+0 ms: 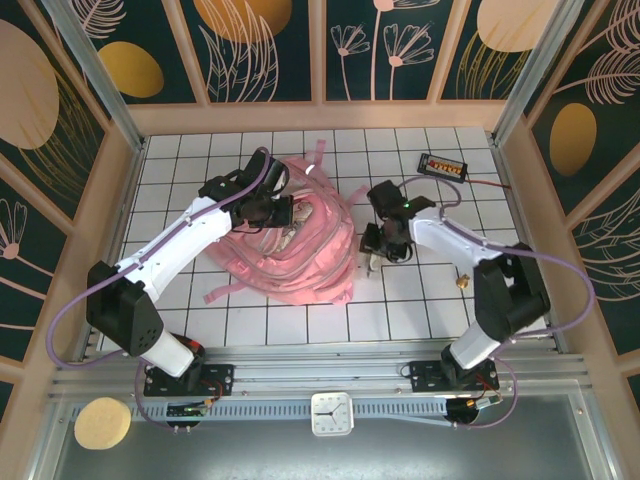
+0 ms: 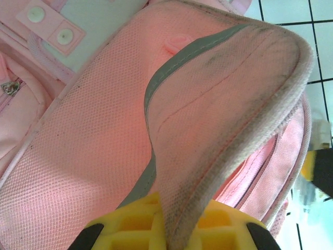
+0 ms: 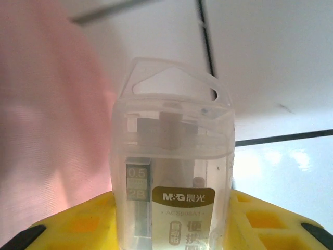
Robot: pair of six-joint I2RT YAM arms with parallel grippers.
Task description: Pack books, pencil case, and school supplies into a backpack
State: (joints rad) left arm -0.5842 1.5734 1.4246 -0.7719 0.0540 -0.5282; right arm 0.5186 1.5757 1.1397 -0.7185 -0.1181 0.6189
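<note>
Left end effector (image 2: 174,232) is pinching a flap of the backpack (image 1: 300,262); right end effector (image 3: 174,224) is clamping the school supplies (image 3: 174,151).
Crumpled and pink, the backpack is lying around the middle of the white-tiled counter (image 1: 255,325), straps trailing toward the far edge, its grey-trimmed mesh flap sitting between the left yellow fingers (image 2: 130,224). Just beside its right side, the clear packet's hang-tab end is sticking out beyond the right fingers (image 3: 255,219). A small black device (image 1: 443,165) is lying near the far right corner, well apart.
</note>
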